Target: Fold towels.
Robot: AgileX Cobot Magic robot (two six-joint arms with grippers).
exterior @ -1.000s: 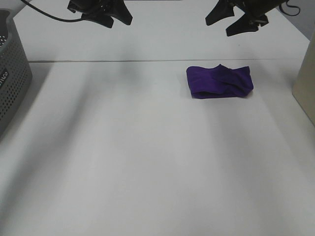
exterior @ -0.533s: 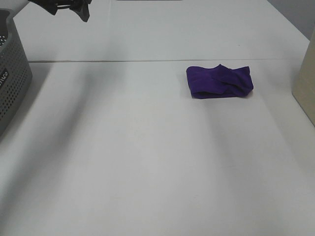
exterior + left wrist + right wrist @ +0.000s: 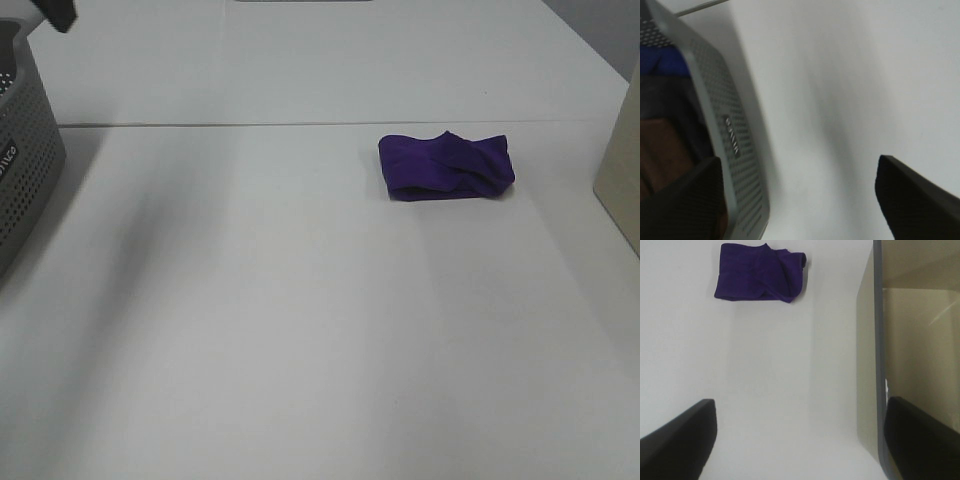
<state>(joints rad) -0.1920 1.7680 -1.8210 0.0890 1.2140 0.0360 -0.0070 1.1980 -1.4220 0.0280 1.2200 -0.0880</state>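
Overhead, the towel (image 3: 446,166) lies folded, alone on the bench (image 3: 300,330); folding looks finished, so another cloth comes next. Left wrist: the left gripper (image 3: 800,200), jaws apart and empty, hovers by the grey basket (image 3: 730,135), its contents blurred. Right wrist: the right gripper (image 3: 800,440) gapes empty, the towel well apart.

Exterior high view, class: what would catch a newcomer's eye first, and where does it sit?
The deep purple folded microfibre towel stands out, lying alone on the white table towards its far right. Next comes the grey perforated plastic basket at the left edge, then the beige box at the right edge.
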